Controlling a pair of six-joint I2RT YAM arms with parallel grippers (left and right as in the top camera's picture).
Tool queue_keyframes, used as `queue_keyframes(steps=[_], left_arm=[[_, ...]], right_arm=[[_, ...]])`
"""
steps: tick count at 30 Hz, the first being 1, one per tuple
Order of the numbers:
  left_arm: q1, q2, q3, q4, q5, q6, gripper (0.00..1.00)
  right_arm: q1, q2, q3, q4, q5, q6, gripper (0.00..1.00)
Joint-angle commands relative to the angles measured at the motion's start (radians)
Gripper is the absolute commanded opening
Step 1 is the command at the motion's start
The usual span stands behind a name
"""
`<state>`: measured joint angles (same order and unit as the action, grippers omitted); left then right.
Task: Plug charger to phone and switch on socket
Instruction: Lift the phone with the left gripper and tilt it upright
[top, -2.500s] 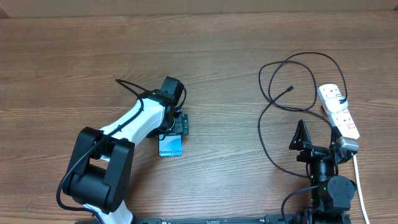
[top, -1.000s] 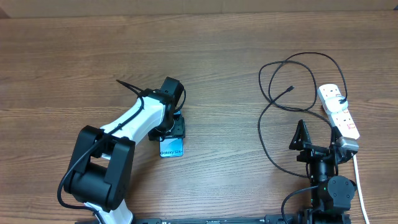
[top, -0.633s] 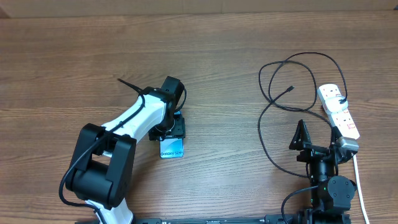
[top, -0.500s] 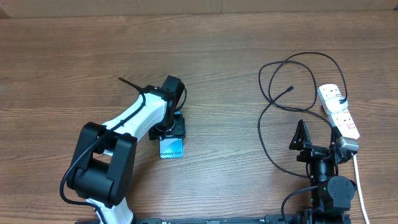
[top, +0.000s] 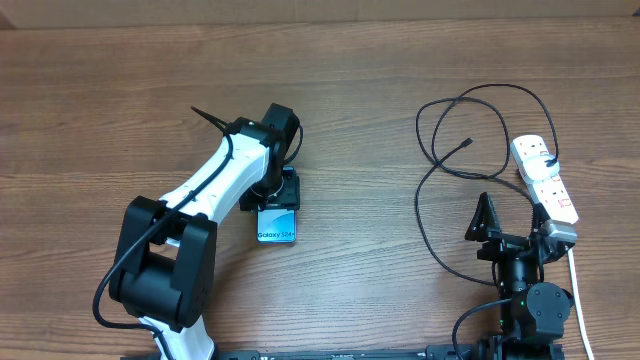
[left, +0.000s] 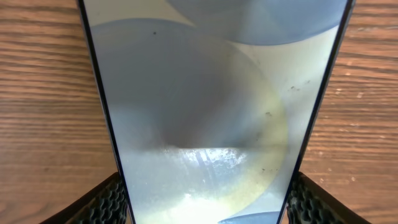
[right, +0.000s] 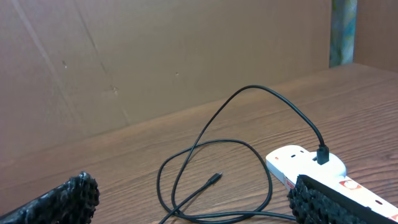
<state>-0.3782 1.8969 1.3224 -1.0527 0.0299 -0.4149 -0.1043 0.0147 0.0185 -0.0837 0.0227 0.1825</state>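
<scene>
The left claw (left: 211, 199) is pinching the Galaxy S24+ phone (left: 211, 93) by its two long edges, while the right claw (top: 512, 220) sits spread wide, with the looped black charger cable (right: 215, 178) and white power strip (top: 545, 180) just ahead of it.

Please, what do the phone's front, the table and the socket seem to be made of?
The phone front looks like glossy glass: it mirrors light. The table seems matte wood or laminate, by its brown grain. The socket is probably smooth white plastic.
</scene>
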Motion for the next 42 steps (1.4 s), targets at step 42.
queue_keyframes(steps=[42], left_arm=[[0.165,0.001,0.357,-0.253,0.571,-0.192,0.52]], right_arm=[[-0.003,-0.012,-0.011,0.002,-0.006,-0.016,1.0]])
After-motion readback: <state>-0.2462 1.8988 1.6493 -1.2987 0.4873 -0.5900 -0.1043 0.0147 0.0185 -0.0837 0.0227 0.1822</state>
